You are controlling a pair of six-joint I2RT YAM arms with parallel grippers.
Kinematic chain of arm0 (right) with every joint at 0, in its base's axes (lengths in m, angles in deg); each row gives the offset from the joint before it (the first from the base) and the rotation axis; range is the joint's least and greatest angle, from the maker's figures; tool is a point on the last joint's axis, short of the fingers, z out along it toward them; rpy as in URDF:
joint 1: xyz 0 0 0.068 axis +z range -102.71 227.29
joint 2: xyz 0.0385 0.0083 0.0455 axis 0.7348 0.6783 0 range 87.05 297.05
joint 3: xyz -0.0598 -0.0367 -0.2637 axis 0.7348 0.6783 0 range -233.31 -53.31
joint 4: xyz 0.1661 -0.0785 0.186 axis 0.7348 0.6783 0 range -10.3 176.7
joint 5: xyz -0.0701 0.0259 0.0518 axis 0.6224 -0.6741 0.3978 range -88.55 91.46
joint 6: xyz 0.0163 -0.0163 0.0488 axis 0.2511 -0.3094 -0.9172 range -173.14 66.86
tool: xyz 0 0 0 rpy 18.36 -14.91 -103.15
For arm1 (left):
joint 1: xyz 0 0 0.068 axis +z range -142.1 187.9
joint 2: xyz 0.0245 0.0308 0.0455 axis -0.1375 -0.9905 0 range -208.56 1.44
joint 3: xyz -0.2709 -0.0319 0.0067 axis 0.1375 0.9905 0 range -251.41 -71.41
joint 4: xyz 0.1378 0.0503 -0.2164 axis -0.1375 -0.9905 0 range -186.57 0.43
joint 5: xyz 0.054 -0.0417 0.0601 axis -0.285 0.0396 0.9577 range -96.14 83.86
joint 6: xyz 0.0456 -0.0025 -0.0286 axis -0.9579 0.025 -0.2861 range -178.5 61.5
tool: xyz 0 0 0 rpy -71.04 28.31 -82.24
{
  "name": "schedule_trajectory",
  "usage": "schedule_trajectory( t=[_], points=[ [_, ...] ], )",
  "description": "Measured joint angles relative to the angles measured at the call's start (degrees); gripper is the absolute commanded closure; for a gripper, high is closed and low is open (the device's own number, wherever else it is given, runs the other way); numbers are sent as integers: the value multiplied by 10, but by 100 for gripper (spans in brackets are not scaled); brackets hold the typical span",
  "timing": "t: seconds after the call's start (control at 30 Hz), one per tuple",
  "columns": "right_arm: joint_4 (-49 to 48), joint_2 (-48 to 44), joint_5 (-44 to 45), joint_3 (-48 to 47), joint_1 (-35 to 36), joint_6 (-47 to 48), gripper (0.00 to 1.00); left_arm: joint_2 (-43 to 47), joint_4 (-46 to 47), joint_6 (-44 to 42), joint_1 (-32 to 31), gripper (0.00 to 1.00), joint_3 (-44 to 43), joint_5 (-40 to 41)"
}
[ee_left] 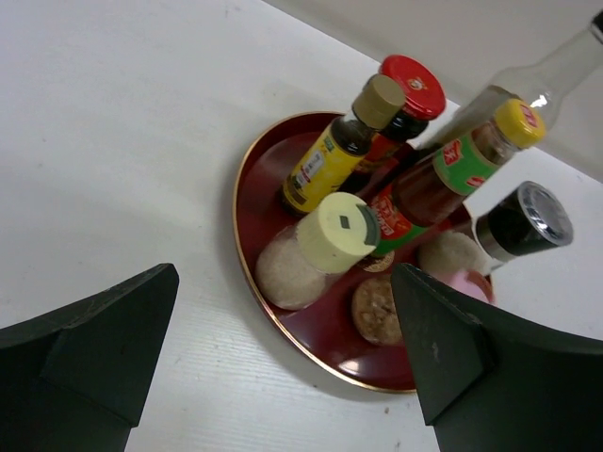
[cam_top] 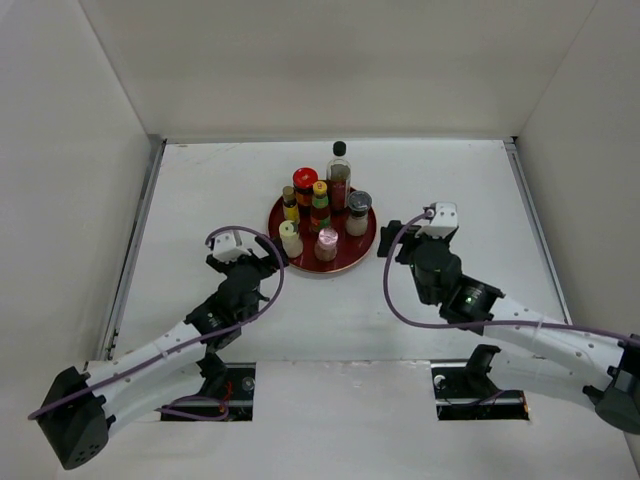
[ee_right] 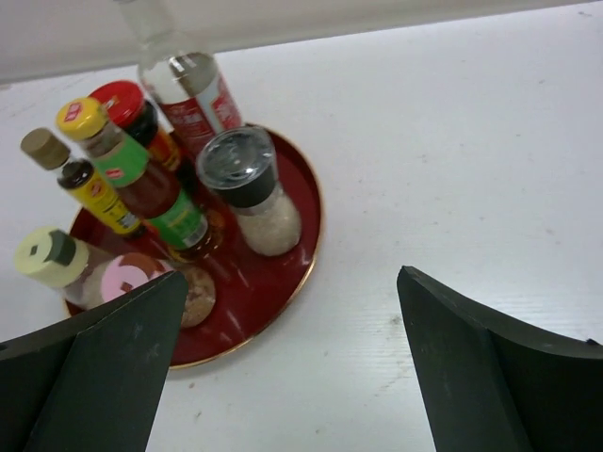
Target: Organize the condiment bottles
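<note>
All seven condiment bottles (cam_top: 322,212) stand clustered on the red tray (cam_top: 350,260), so the job looks about done (I judge). My left gripper (ee_left: 283,278) and right gripper (ee_right: 292,278) flank it, both spread and empty.

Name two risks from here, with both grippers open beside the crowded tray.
Bottles stand packed together on the tray, so a finger reaching in could topple neighbours. The tall bottle sits at the far rim and might tip off. The left gripper, close to the rim, could shove the tray.
</note>
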Motion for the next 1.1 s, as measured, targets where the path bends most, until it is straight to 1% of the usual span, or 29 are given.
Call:
schedule_trajectory(
  t=[0.17,0.2,0.23,0.3,0.33,0.37,0.4,0.43,0.47,0.53,0.63,0.67,0.7,0.87,0.93,1.1],
  points=[
    [11,-43,-3,23,-46,-13,0,29,-23,1,-33,0,-1,0],
    [13,-50,-6,30,-57,-17,6,29,-30,1,-37,0,-2,1],
    [14,-57,-10,37,-69,-18,31,28,-38,1,-39,0,-3,1],
    [16,-73,-26,55,-93,-22,68,25,-48,1,-43,0,-4,3],
    [16,-79,-33,62,-104,-24,80,21,-53,1,-44,0,-5,5],
    [14,-84,-42,68,-117,-30,84,17,-58,1,-46,0,-6,7],
    [10,-85,-47,72,-129,-33,85,13,-63,1,-47,0,-8,9],
    [9,-83,-56,73,-143,-37,84,11,-66,1,-47,0,-10,9],
    [2,-75,-63,73,-157,-41,80,10,-71,1,-48,0,-11,11],
    [-21,-50,-79,73,-186,-45,64,12,-77,1,-49,0,-13,14],
    [-59,4,-109,72,-223,-49,27,19,-89,1,-49,0,-15,17],
    [-76,23,-122,72,-233,-47,20,20,-92,1,-47,0,-16,18],
    [-93,40,-134,71,-241,-47,17,21,-95,1,-43,0,-17,17],
    [-165,104,-173,71,-259,-52,12,22,-133,1,-1,0,-42,18],
    [-188,115,-176,73,-254,-62,10,22,-144,1,10,0,-52,18],
    [-249,135,-179,98,-226,-74,10,16,-165,2,19,0,-66,19]
  ],
)
